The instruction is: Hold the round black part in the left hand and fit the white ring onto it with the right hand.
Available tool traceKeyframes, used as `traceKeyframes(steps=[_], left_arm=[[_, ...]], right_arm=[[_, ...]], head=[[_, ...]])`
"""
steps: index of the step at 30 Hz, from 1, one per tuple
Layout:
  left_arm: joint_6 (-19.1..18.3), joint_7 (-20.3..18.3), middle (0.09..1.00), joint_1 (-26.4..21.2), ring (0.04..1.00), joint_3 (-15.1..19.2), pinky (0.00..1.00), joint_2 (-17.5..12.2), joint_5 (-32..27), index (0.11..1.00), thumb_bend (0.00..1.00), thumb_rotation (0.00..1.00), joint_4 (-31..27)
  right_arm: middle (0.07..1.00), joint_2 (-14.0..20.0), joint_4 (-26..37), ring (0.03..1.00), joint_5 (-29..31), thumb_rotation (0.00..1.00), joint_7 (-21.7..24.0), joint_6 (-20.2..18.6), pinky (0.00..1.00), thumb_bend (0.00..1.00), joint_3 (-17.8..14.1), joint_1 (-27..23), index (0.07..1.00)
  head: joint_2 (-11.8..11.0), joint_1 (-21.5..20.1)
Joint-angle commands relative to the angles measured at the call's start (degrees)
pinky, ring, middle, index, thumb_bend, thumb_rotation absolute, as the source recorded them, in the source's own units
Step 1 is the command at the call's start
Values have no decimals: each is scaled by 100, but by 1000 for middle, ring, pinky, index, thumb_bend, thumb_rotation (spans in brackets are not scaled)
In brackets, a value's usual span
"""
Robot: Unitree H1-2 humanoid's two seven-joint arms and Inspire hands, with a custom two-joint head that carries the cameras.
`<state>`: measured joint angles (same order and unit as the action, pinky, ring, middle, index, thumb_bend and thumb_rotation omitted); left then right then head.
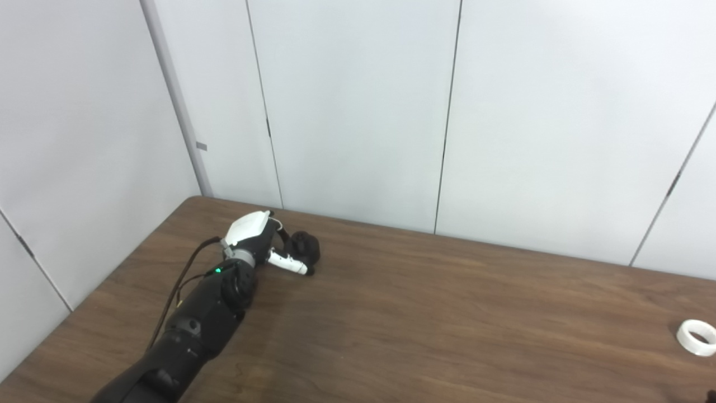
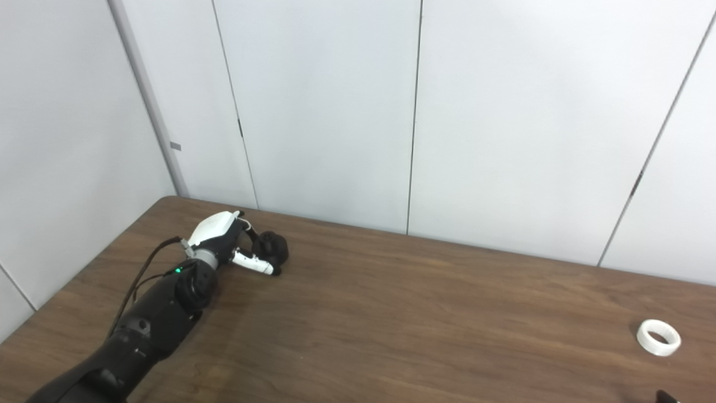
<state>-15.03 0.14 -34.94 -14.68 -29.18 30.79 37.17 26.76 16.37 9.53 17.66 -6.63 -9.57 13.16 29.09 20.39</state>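
Presently, the round black part [image 1: 305, 246] is sitting on the wooden table [image 2: 425, 313] in the left-centre of the frame, near the table's far edge. The left hand [image 1: 263, 242] is lying against it from the left; its thumb [image 1: 288, 263] is stretching along the near side of the part and its fingers are curling around the far side, so the hand is appearing to close on the part. Whether the part is lifting clear of the table cannot be told. The left arm [image 2: 151, 319] is entering from the lower left corner and showing a green light near the wrist.

The white ring [image 2: 659, 337] is lying flat on the table at the lower right of the frame, well apart from the black part. A small dark tip is showing at the bottom right corner; what it belongs to cannot be told. Pale wall panels [image 1: 358, 106] are filling the upper half of the frame.
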Motion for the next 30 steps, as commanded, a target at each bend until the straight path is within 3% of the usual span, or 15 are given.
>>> traceKeyframes(steps=[1,12,20,30], left_arm=[[-8,-305,1000,46,1000,-246,1000,268,22,825,995,113,30],[-1152,-1542,1000,10,1000,-537,1000,-378,357,931,1000,249,-1454],[-1187,-1953,1000,176,1000,-199,1000,-449,732,966,1000,294,-1920],[-1187,-2120,1000,271,1000,39,1000,-334,1055,1000,1000,305,-1985]], right_arm=[[1000,87,36,1000,-14,446,45,-20,1000,894,41,-47,997],[1000,44,-45,1000,-25,438,25,-47,1000,907,107,-143,995],[1000,57,-112,1000,-11,441,28,-14,1000,932,118,-155,998],[1000,80,-146,1000,3,432,38,24,1000,924,116,-164,992]], head=[[-6,3],[-100,39],[-114,50],[-130,70]])
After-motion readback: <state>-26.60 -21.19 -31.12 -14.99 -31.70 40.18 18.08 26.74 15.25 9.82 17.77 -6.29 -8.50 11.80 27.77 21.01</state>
